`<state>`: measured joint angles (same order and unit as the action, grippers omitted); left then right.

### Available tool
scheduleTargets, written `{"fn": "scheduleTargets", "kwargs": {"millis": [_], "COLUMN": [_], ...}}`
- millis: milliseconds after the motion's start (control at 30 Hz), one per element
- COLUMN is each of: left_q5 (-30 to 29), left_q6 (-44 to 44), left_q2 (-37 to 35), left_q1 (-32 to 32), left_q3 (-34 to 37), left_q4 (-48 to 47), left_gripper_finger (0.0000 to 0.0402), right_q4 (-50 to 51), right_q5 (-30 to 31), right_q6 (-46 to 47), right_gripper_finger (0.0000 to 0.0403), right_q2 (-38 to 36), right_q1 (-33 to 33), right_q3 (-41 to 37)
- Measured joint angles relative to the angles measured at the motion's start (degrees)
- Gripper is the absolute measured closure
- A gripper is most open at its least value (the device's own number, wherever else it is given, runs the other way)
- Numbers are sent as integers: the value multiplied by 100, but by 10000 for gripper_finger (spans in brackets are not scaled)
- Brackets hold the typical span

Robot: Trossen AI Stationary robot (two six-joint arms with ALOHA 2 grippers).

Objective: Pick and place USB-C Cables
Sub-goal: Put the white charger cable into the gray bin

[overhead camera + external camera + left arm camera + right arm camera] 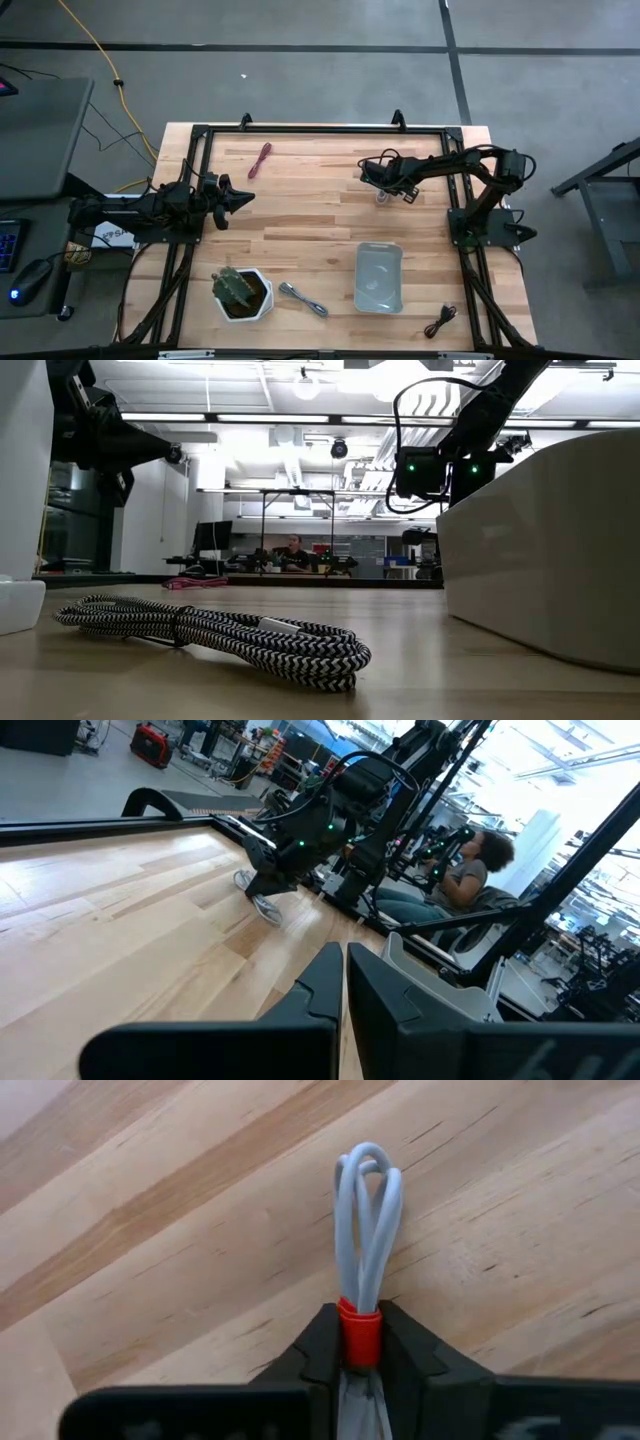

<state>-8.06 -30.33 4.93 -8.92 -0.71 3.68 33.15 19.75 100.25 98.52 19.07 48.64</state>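
Note:
My right gripper [360, 1342] is shut on the whitish cable with the red band [383, 196], over the far right part of the table; the left wrist view shows this cable [262, 906] below that gripper. My left gripper [238, 195] hovers shut over the table's left side and holds nothing. The maroon cable [260, 160] lies flat near the far edge. Near the front edge lie the silver-grey braided cable [303, 298] and, to its right, the black cable [440, 321]. The braided bundle [220, 635] fills the low view's foreground. My right gripper pinches the whitish cable at its red band [360, 1330] between the two fingers, coming from above and pointing down. The white loops [368, 1200] reach out past the fingertips toward the wood. Whether the loops' end touches the table, I cannot tell.
A grey bin [379, 255] stands on the table's near right part. A white pot with a green plant [262, 300] sits near the front left. A black frame [320, 128] runs around the table. A person [470, 870] sits beyond the table.

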Motion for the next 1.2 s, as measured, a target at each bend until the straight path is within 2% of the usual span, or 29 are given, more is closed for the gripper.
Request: {"fn": "scheduleTargets", "kwargs": {"millis": [200,467,667,933,1033,1200], "left_q5": [0,0,1,-1,0,0], "left_q6": [3,2,4,4,2,4], "left_q2": [-1,0,-2,-2,0,-2], "left_q1": [0,1,-1,1,1,1], "left_q3": [0,0,0,0,0,0], "left_q4": [0,-1,1,-1,-1,1], "left_gripper_finger": [401,401,401,401,401,401], "right_q4": [0,-46,-383,-1562,-2236,-3277], "right_q5": [3,185,552,621,163,-1384], "right_q6": [-35,-671,-2032,-4235,-5335,-6739], "right_gripper_finger": [369,374,374,375,375,375], "right_q2": [2,-296,-1233,-2641,-3029,-3403], "right_q1": [0,-1,154,284,282,105], "right_q3": [0,-37,-25,-17,-17,-7]}}
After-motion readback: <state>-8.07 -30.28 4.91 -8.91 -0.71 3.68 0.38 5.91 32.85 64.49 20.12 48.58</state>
